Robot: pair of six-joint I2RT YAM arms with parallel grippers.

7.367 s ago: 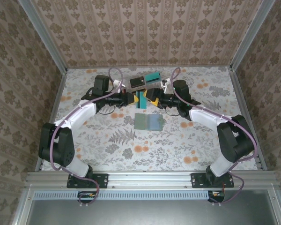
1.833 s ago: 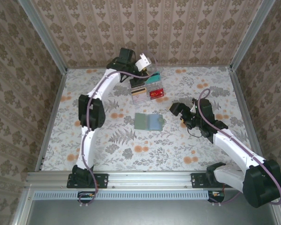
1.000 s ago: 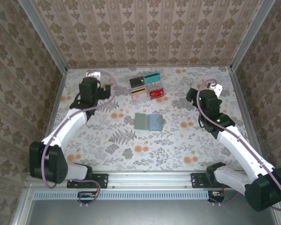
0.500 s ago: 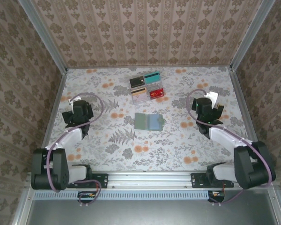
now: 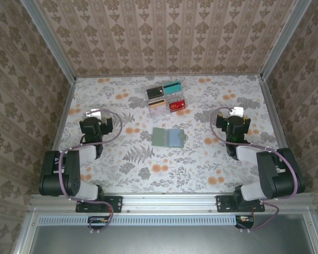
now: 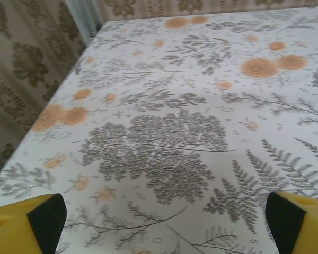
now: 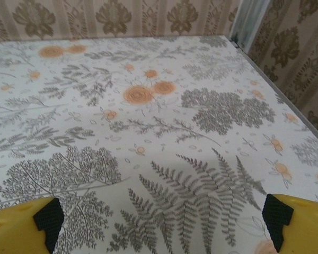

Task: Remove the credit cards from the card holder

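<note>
Overhead view: the flat grey-green two-panel card holder (image 5: 168, 137) lies opened out at the centre of the floral-patterned desk (image 5: 132, 159). Its paler bluish panel is on the right. Four thin rectangular plastic credit cards lie beyond it, toward the far wall, in a two-by-two group apart from the holder:
- a dark brown-black card (image 5: 155, 92) at the far left
- a teal card (image 5: 173, 86) at the far right
- an orange-yellow card (image 5: 157, 105) at the near left
- a red card (image 5: 177, 105) at the near right

The left arm (image 5: 69, 164) and the right arm (image 5: 270, 169) are folded back near their bases, one on each side of the desk. Both are well apart from the holder and the cards, which lie between them and farther out.

Left wrist view: the yellow, black-padded left fingers (image 6: 42, 217) stand spread wide at the lower corners. Bare patterned desk shows between them and they grip nothing.

Right wrist view: the right fingers (image 7: 278, 225) stand equally wide over bare desk, with nothing between them.
</note>
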